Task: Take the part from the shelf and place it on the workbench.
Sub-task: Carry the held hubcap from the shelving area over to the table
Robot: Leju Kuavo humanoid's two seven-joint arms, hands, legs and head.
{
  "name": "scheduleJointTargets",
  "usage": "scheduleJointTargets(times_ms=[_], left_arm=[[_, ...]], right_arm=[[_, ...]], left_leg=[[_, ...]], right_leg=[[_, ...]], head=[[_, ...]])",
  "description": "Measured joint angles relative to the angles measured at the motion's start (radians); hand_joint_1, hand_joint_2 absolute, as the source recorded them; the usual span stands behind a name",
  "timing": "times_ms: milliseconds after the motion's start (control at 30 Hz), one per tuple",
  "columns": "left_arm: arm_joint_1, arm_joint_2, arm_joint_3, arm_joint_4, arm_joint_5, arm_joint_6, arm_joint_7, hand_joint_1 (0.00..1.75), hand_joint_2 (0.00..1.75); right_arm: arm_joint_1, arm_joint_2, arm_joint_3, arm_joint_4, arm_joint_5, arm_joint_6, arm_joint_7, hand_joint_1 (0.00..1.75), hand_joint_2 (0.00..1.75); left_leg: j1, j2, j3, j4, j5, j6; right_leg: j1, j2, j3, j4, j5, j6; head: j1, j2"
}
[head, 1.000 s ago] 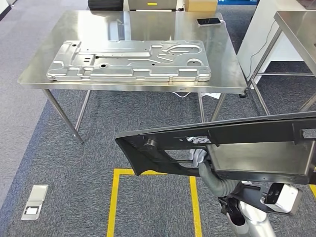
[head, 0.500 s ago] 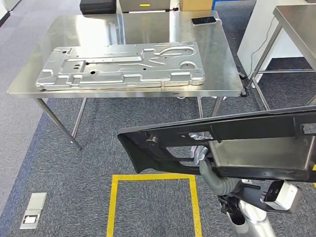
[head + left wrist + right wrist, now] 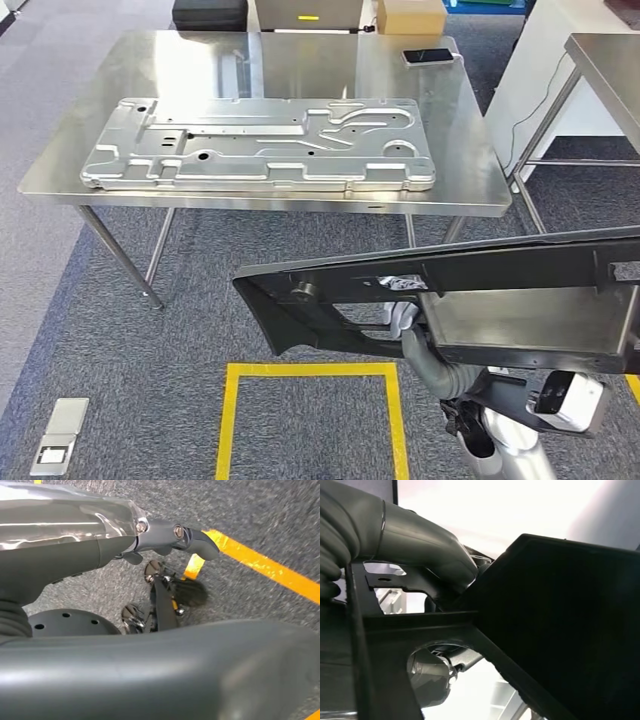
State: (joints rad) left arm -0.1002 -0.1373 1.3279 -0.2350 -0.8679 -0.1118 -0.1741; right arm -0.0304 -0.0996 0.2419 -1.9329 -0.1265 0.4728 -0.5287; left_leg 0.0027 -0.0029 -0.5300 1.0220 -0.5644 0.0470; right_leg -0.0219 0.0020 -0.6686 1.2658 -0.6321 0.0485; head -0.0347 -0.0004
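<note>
Steel-topped surface [image 3: 468, 170] ahead already carries a long stamped silver panel [image 3: 256, 145] (most of its width). The left hand [image 3: 170, 597] hangs holding nothing; the right hand [image 3: 404, 318] grips the long black plastic frame part [image 3: 453, 295] from below, short of the surface. Risk: its overhanging end could strike the panel.

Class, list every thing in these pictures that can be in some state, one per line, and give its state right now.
Black part: held off the floor, not yet on the workbench.
Right robot hand: gripping the black part from underneath.
Left robot hand: hanging over the carpet, holding nothing.
Silver metal panel: lying flat on the workbench.
Workbench: standing, bearing the panel.
Phone: flat at the workbench's far corner, screen dark.
</note>
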Motion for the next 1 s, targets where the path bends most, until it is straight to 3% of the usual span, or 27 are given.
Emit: scheduleJointTargets(times_ms=[67,100,233,300,333,400,433,467,500,567,600,633,700,800,867,933,967,1000], left_arm=[[0.000,0.000,0.000,0.000,0.000,0.000,0.000,0.00,1.75],[-0.001,0.000,0.000,0.000,0.000,0.000,0.001,0.00,1.75],[-0.005,-0.001,0.000,0.000,-0.002,0.002,0.003,0.00,1.75],[-0.007,-0.002,0.000,0.000,-0.006,0.001,0.003,0.00,1.75],[-0.007,-0.002,0.000,0.000,-0.008,0.001,0.004,0.00,1.75],[-0.006,-0.002,0.000,0.000,-0.010,0.001,0.004,0.00,1.75],[-0.004,-0.002,0.000,0.000,-0.010,0.002,0.004,0.00,1.75],[-0.002,-0.002,0.000,0.000,-0.010,0.002,0.004,0.00,1.75],[-0.001,-0.002,0.000,0.000,-0.010,0.002,0.004,0.00,1.75],[0.000,-0.002,0.000,0.000,-0.011,0.003,0.004,0.00,1.75],[0.001,-0.002,0.000,0.000,-0.011,0.002,0.004,0.00,1.75],[0.001,-0.001,-0.001,0.000,-0.011,0.002,0.004,0.00,1.75],[0.002,-0.001,-0.001,0.000,-0.011,0.001,0.004,0.00,1.75],[-0.001,-0.001,-0.001,0.000,-0.011,0.001,0.003,0.00,1.75],[-0.002,-0.001,-0.002,0.000,-0.011,0.001,0.003,0.00,1.75],[-0.001,-0.002,-0.002,0.000,-0.011,0.001,0.004,0.00,1.75],[-0.001,-0.002,-0.002,0.000,-0.011,0.001,0.004,0.00,1.75],[0.000,-0.002,-0.002,0.000,-0.011,0.002,0.004,0.00,1.75]], right_arm=[[0.000,0.000,0.000,0.001,0.000,0.000,0.000,1.75,1.75],[0.001,0.000,0.000,0.002,-0.001,0.000,0.000,1.75,1.75],[0.003,-0.001,-0.003,0.004,-0.004,0.000,0.001,1.75,1.75],[0.003,-0.001,-0.005,0.001,-0.006,0.000,0.000,1.75,1.75],[0.003,-0.001,-0.005,0.000,-0.006,0.000,0.000,1.75,1.75],[0.003,-0.001,-0.005,-0.002,-0.007,0.001,0.000,1.75,1.75],[0.004,-0.001,-0.005,-0.002,-0.007,0.001,0.000,1.75,1.75],[0.005,-0.001,-0.005,-0.002,-0.007,0.001,0.000,1.75,1.75],[0.006,-0.001,-0.006,-0.002,-0.007,0.001,0.000,1.75,1.75],[0.007,-0.001,-0.006,-0.001,-0.009,0.002,0.000,1.75,1.75],[0.007,-0.001,-0.007,-0.001,-0.010,0.004,0.000,1.75,1.75],[0.007,-0.001,-0.008,-0.001,-0.011,0.005,0.000,1.75,1.75],[0.008,-0.001,-0.010,-0.001,-0.012,0.007,0.000,1.75,1.75],[0.006,-0.001,-0.016,-0.005,-0.015,0.008,0.000,1.75,1.75],[0.003,-0.002,-0.018,-0.006,-0.016,0.009,0.000,1.75,1.75],[0.005,-0.002,-0.020,-0.003,-0.016,0.009,0.000,1.75,1.75],[0.007,-0.003,-0.021,-0.001,-0.016,0.009,0.000,1.75,1.75],[0.009,-0.003,-0.022,0.000,-0.016,0.009,0.000,1.75,1.75]], left_leg=[[0.001,0.000,0.026,0.000,-0.020,-0.010],[0.000,-0.001,0.032,0.002,-0.028,-0.016],[-0.003,0.000,0.032,0.004,-0.041,-0.028],[-0.002,0.001,0.022,0.037,-0.061,-0.036],[0.000,0.001,-0.002,0.086,-0.082,-0.041],[0.004,0.001,-0.087,0.228,-0.127,-0.048],[0.005,0.001,-0.128,0.285,-0.134,-0.050],[0.005,0.001,-0.153,0.307,-0.120,-0.050],[0.005,0.001,-0.159,0.288,-0.084,-0.047],[0.001,0.000,-0.134,0.178,0.012,-0.035],[-0.004,0.000,-0.120,0.131,0.045,-0.026],[-0.009,0.000,-0.111,0.102,0.060,-0.018],[-0.016,0.000,-0.106,0.090,0.055,-0.005],[-0.007,0.000,-0.065,0.028,0.035,0.007],[-0.002,0.000,-0.037,0.000,0.027,0.008],[-0.001,0.000,-0.020,-0.004,0.015,0.008],[-0.001,0.000,-0.010,-0.004,0.007,0.006],[-0.001,0.000,0.002,-0.004,-0.002,0.003]], right_leg=[[0.001,-0.002,0.031,-0.110,0.087,0.002],[0.002,-0.003,0.048,-0.157,0.107,-0.001],[0.004,0.002,0.066,-0.201,0.086,-0.029],[-0.001,0.000,0.077,-0.204,0.078,-0.041],[-0.003,-0.002,0.084,-0.206,0.073,-0.046],[-0.003,-0.003,0.095,-0.206,0.062,-0.053],[-0.003,-0.003,0.102,-0.206,0.056,-0.053],[-0.002,-0.001,0.110,-0.206,0.050,-0.054],[-0.002,0.001,0.121,-0.206,0.042,-0.053],[-0.001,0.003,0.146,-0.208,0.025,-0.050],[-0.001,0.004,0.155,-0.209,0.018,-0.047],[-0.002,0.005,0.160,-0.211,0.013,-0.043],[-0.004,0.006,0.162,-0.219,0.010,-0.031],[-0.001,0.002,0.165,-0.213,-0.005,-0.017],[0.000,0.001,0.122,-0.128,-0.038,-0.013],[0.000,0.001,0.044,-0.013,-0.062,-0.009],[-0.001,0.001,0.016,0.016,-0.052,-0.006],[-0.001,0.000,0.004,0.007,-0.022,-0.004]], head=[[0.000,0.000],[0.000,0.000],[0.001,0.000],[0.000,0.000],[-0.001,0.000],[-0.002,0.000],[-0.002,0.000],[-0.002,0.000],[-0.002,0.000],[-0.002,0.000],[-0.002,0.000],[-0.002,0.000],[-0.004,0.000],[-0.004,0.000],[-0.003,0.000],[-0.002,0.000],[-0.002,0.000],[-0.002,0.000]])
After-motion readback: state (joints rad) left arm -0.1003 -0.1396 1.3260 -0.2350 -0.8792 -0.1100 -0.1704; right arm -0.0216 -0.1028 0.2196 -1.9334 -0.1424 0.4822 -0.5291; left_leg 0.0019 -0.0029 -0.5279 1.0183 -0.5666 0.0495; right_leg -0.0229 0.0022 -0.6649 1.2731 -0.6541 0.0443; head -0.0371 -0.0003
